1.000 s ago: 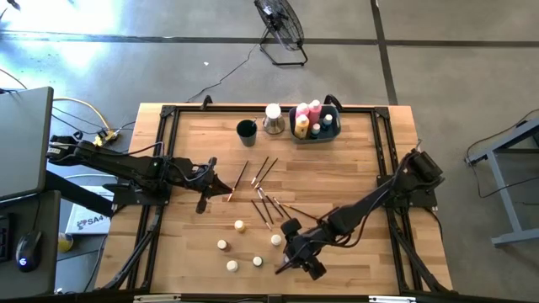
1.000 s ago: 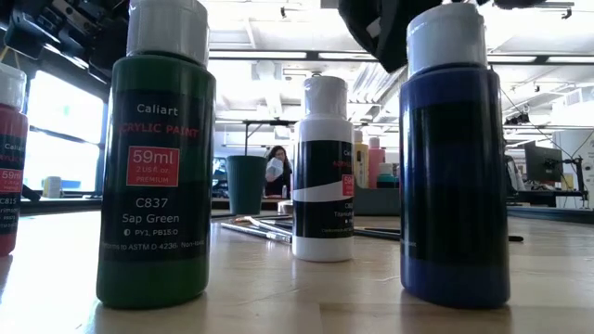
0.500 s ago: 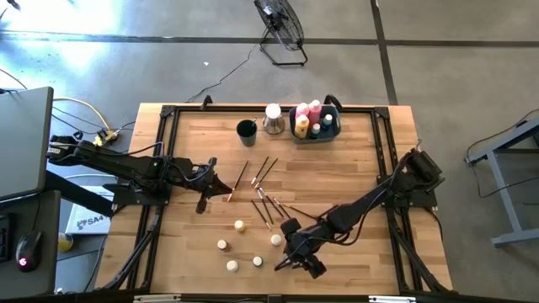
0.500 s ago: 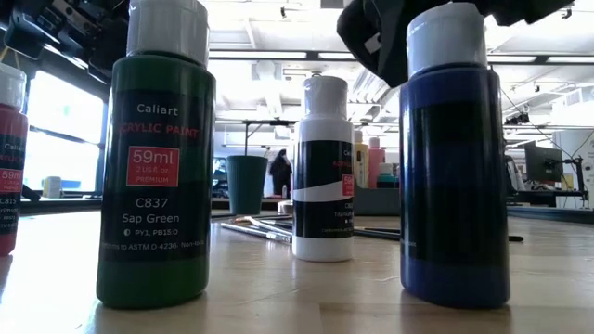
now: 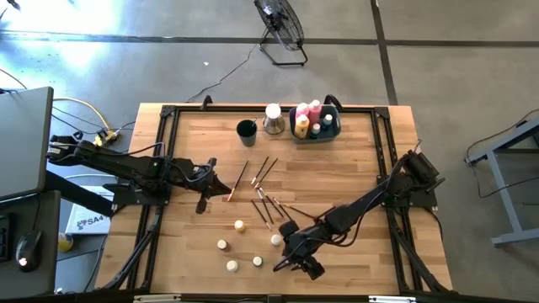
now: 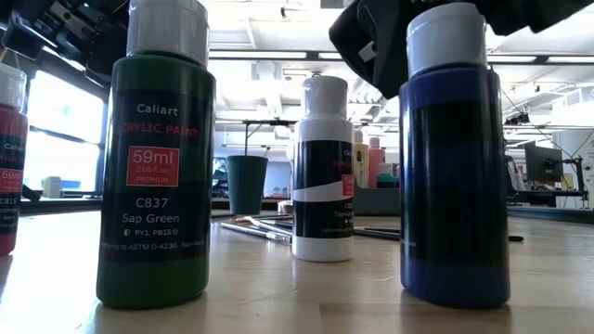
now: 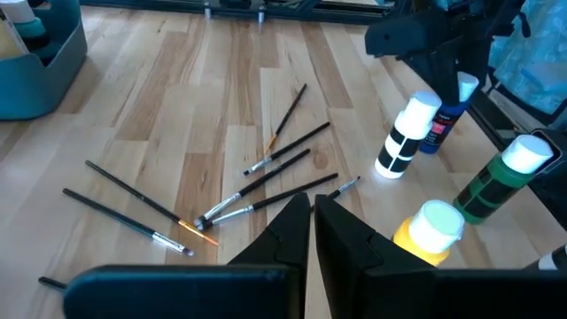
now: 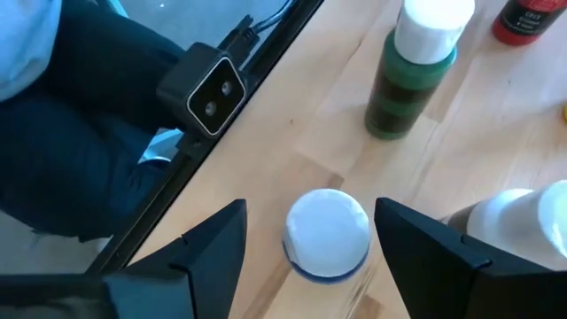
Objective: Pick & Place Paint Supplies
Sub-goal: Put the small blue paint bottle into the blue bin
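Several white-capped paint bottles stand upright near the table's near edge: blue (image 6: 455, 186), green (image 6: 156, 167), white (image 6: 322, 176), red (image 6: 7, 158) and yellow (image 7: 431, 232). My right gripper (image 5: 293, 257) hovers open just above the blue bottle's cap (image 8: 326, 232), one finger on either side, touching nothing. It hides that bottle in the high view. Thin dark-handled brushes (image 5: 261, 189) lie scattered mid-table. My left gripper (image 5: 217, 187) waits shut at the table's left, above the wood and short of the brushes (image 7: 266, 177).
A grey-blue bin (image 5: 334, 130) holding several bottles stands at the far edge. A dark cup (image 5: 246, 129) and a metal pot (image 5: 272, 119) stand to its left. A small camera (image 8: 208, 89) sits on the near edge frame by the bottles. Bare wood lies at the table's right.
My right gripper has eased a little lower over the blue bottle, its fingers still apart. Nothing on the table has moved.
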`<state>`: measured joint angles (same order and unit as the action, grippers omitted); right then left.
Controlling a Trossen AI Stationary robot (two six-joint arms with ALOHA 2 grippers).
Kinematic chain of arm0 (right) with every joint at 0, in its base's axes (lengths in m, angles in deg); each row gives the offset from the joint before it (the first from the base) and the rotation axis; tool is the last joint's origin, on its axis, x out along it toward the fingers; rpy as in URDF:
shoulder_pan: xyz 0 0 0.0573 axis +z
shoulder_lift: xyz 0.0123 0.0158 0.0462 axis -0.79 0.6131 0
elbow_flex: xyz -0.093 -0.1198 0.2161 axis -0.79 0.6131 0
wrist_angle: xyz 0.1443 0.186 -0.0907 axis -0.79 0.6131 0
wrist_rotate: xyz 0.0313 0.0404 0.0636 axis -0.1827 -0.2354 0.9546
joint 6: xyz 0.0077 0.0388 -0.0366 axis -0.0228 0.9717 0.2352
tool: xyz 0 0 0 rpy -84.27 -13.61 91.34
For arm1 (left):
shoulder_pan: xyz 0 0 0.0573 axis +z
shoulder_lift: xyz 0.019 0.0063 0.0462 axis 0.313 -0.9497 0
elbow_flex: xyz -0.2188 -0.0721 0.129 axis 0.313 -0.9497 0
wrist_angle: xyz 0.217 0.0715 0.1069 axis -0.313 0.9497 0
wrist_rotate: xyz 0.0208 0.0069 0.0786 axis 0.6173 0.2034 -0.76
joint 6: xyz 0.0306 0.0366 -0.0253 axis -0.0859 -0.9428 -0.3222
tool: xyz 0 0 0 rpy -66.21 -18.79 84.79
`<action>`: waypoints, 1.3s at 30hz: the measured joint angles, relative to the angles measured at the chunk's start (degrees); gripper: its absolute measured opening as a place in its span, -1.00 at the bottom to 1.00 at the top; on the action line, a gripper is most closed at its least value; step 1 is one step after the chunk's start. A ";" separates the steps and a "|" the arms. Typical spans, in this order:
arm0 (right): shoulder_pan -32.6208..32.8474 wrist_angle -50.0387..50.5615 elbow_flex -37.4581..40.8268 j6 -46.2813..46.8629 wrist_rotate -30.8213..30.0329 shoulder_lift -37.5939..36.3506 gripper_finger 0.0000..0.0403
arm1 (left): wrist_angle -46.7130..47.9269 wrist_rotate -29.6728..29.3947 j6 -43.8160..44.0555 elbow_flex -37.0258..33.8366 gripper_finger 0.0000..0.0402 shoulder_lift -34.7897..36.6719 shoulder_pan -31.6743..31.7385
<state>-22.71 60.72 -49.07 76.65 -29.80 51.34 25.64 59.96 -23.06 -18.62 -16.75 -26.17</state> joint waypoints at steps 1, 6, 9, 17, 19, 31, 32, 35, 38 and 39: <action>-0.01 -0.01 0.00 0.00 0.00 0.00 0.20 | 0.28 -0.09 0.00 0.00 -0.90 0.00 0.01; -0.02 -0.28 0.00 0.00 -0.16 -0.03 0.04 | 0.39 -0.18 0.00 0.00 -0.90 0.00 0.00; -0.02 -0.24 0.00 0.00 -0.17 -0.03 -0.10 | 0.40 -0.25 0.00 0.00 -0.90 0.00 0.02; -0.02 -0.20 0.00 0.01 -0.20 -0.09 -0.39 | 0.50 -0.29 0.00 0.00 -0.90 0.00 0.01; -0.02 -0.20 0.00 0.00 -0.20 -0.09 -0.41 | 0.50 -0.29 0.00 0.00 -0.90 0.00 0.01; -0.95 3.05 0.02 1.67 -0.55 -3.36 -0.42 | 0.73 -0.32 0.00 0.00 -0.90 0.00 0.00; -1.17 3.57 0.02 1.68 -0.69 -4.26 -0.42 | 0.72 -0.32 0.00 0.00 -0.90 0.00 0.01; -1.83 6.17 0.02 1.70 -2.72 -7.33 -0.39 | 0.74 -0.32 0.00 0.02 -0.90 0.00 0.02; -2.61 9.83 0.02 1.69 -4.46 -11.14 -0.39 | 0.72 -0.32 0.27 0.02 -0.90 0.01 0.01; -2.96 10.84 0.02 1.70 -5.11 -12.38 -0.40 | 0.75 -0.32 0.44 0.02 -0.90 0.00 0.01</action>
<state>-25.68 71.56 -49.05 78.35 -34.91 38.96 26.39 59.64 -22.62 -18.60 -16.75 -26.16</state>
